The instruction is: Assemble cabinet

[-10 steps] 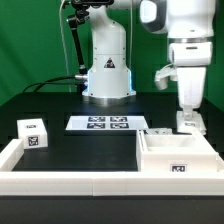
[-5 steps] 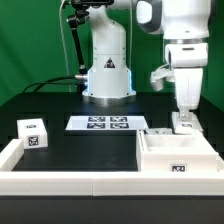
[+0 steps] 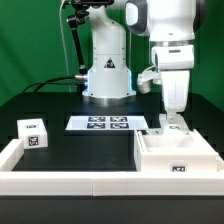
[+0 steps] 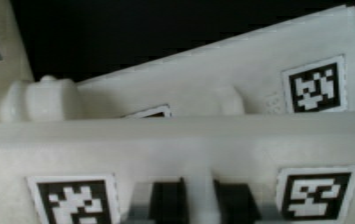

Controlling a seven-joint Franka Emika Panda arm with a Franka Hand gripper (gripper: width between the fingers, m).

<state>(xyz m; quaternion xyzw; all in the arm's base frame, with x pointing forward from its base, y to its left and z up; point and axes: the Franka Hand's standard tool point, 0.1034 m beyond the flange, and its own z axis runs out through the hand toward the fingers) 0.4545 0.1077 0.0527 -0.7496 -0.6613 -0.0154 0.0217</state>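
The cabinet (image 3: pixel 176 156), a white open box frame with tags, sits on the exterior view's right by the front rail. My gripper (image 3: pixel 172 122) hangs just over its far wall. In the wrist view a tagged white surface fills the lower half of the picture. My gripper (image 4: pixel 199 202) shows as two dark fingers (image 4: pixel 169 203) low in front of that surface. The jaws stand close together with a thin white part held between them. A small white tagged box (image 3: pixel 33 133) stands on the exterior view's left.
The marker board (image 3: pixel 104 123) lies flat in the middle in front of the robot base (image 3: pixel 108 75). A low white border rail (image 3: pixel 70 177) runs along the front. A small white part (image 3: pixel 158 130) is just behind the cabinet, held in my gripper.
My gripper has moved toward the exterior view's left along the cabinet's far wall. The cabinet and the small box have stayed in place.
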